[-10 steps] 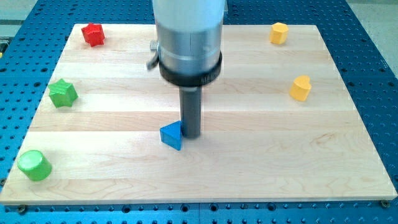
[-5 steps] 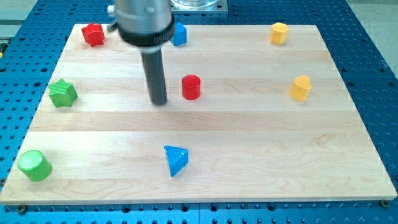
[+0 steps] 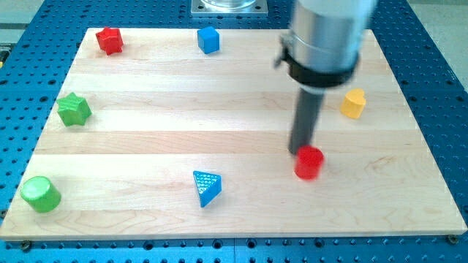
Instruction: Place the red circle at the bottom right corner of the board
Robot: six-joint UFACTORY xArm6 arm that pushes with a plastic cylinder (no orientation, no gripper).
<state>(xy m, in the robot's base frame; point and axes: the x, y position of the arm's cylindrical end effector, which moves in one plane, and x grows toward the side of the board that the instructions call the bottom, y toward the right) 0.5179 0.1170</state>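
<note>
The red circle (image 3: 309,162), a short red cylinder, stands on the wooden board (image 3: 146,139) right of centre, in the lower half. My tip (image 3: 300,152) rests just at the circle's upper-left edge, touching or nearly touching it. The rod rises from there to the arm's grey body at the view's top right. The board's bottom right corner (image 3: 446,228) lies well to the right of and below the circle.
A blue triangle (image 3: 206,187) lies at bottom centre. A green cylinder (image 3: 39,194) is at bottom left, a green star (image 3: 74,109) at left, a red star (image 3: 110,40) at top left, a blue cube (image 3: 209,39) at top centre. A yellow heart-like block (image 3: 353,104) sits at right, beside the arm.
The tip swung from left of the red circle to its upper-left side, and the circle moved right and down the board. The arm's body now hides the top-right yellow block.
</note>
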